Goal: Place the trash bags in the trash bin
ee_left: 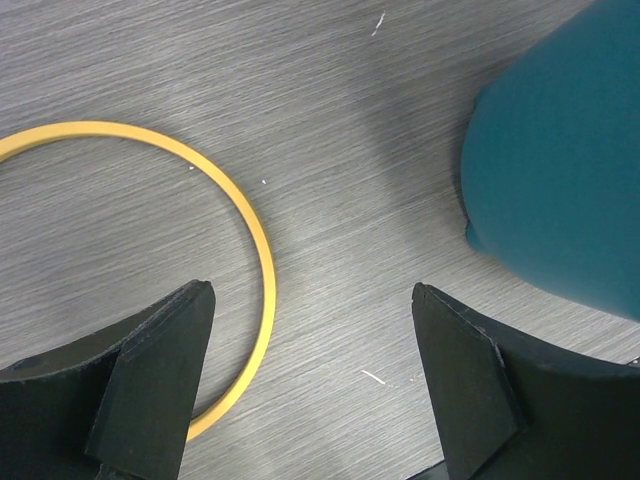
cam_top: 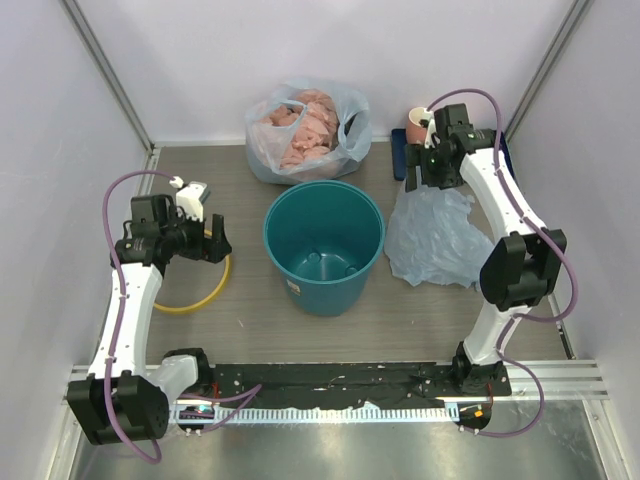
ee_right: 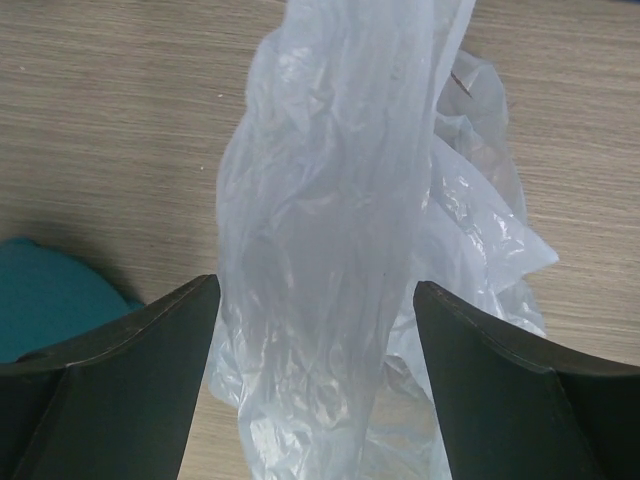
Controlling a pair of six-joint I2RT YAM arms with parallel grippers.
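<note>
Grey-brown wood grain covers the desk (cam_top: 250, 330), seen from above with both arms bolted at its near edge. The teal trash bin (cam_top: 323, 245) stands upright at the centre, mouth open, with nothing but its bare floor showing inside. Behind it, against the back wall, sits a clear whitish bag (cam_top: 305, 130) full of pink lumps. The light-blue trash bag (cam_top: 435, 235) lies crumpled on the desk just right of the bin, wholly outside it. From the right wrist camera, a twisted strand of the film (ee_right: 320, 200) rises between the two fingers, with a corner of the bin (ee_right: 50, 300) at lower left. A yellow ring (cam_top: 215, 295) lies flat on the desk to the left of the bin, apart from it. The right pincer (cam_top: 428, 180) hangs over the far end of the blue bag, jaws spread wide and released, the film loose between them. The left pincer (cam_top: 220, 243) is likewise released and empty, poised over bare desk between the ring (ee_left: 268, 270) and the bin wall (ee_left: 560, 170). A pink mug (cam_top: 418, 125) stands at the back right.
</note>
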